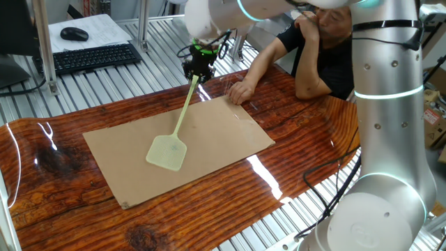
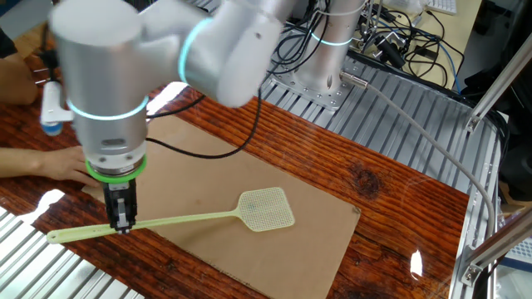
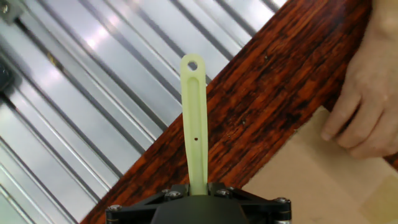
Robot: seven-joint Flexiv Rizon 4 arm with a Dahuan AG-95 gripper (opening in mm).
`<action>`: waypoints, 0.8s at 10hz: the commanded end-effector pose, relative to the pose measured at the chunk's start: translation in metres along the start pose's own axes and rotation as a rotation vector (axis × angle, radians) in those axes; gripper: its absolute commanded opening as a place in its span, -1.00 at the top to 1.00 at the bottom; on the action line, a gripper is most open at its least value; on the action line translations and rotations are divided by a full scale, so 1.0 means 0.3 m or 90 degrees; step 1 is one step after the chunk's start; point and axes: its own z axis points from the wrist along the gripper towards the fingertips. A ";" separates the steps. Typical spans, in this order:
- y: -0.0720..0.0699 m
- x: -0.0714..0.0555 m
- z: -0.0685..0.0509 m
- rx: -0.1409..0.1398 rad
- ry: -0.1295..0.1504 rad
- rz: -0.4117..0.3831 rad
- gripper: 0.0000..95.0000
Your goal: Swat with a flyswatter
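The pale yellow-green flyswatter (image 1: 168, 151) lies with its mesh head flat on the cardboard sheet (image 1: 223, 125) and its thin handle slanting up toward the table's far edge. My gripper (image 1: 194, 75) is shut on the handle near its end. In the other fixed view the gripper (image 2: 122, 224) grips the handle and the swatter's head (image 2: 266, 208) rests on the cardboard. In the hand view the handle's end (image 3: 194, 106), with its hanging hole, sticks out beyond the jaws, which press on both sides of it.
A person's hand (image 1: 240, 90) rests on the cardboard's far corner, close to the gripper; it also shows in the hand view (image 3: 367, 93). A keyboard (image 1: 94, 57) and a mouse (image 1: 74, 33) sit on the metal bench behind the wooden table (image 1: 306, 132).
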 end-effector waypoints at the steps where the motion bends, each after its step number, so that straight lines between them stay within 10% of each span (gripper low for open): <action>1: 0.006 -0.034 0.000 0.032 0.082 -0.041 1.00; 5: -0.012 -0.095 -0.038 0.055 0.202 -0.090 1.00; 8: -0.012 -0.096 -0.039 0.065 0.236 -0.095 1.00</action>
